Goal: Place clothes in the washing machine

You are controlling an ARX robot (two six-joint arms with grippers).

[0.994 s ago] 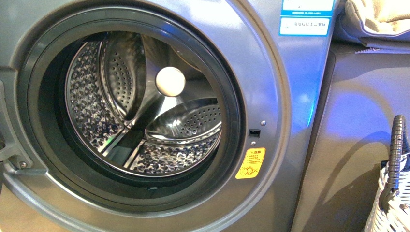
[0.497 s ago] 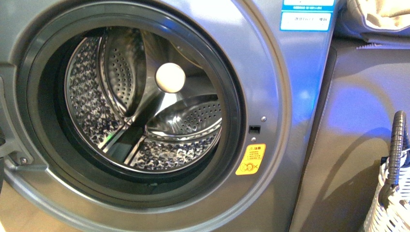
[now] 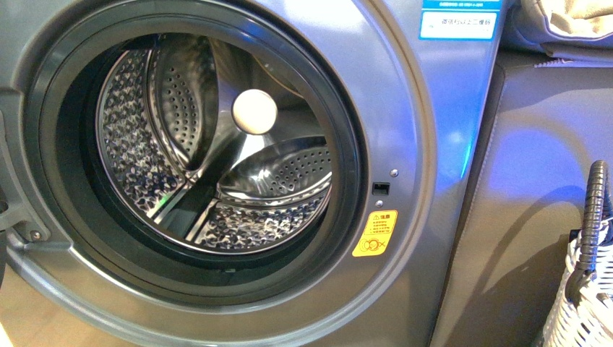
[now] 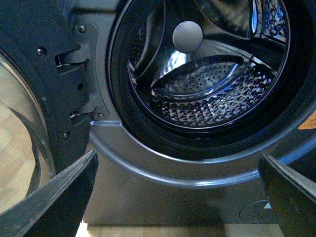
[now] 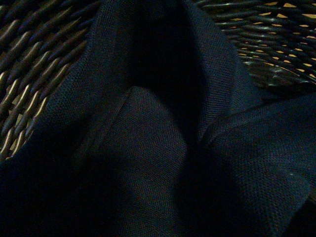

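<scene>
Left tool [image 4: 177, 154] spread wide facing washing machine [image 3: 405, 108], right tool unseen, clothes [image 5: 148, 148] in woven basket [image 5: 29, 64]

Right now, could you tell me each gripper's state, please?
Left gripper: open, empty.
Right gripper: not in view; its camera shows the clothes in a basket.

The left hand [image 4: 177, 157] is spread wide, its two dark fingers [image 4: 59, 197] well apart and gripping nothing. The right hand's own fingers are out of sight.
</scene>
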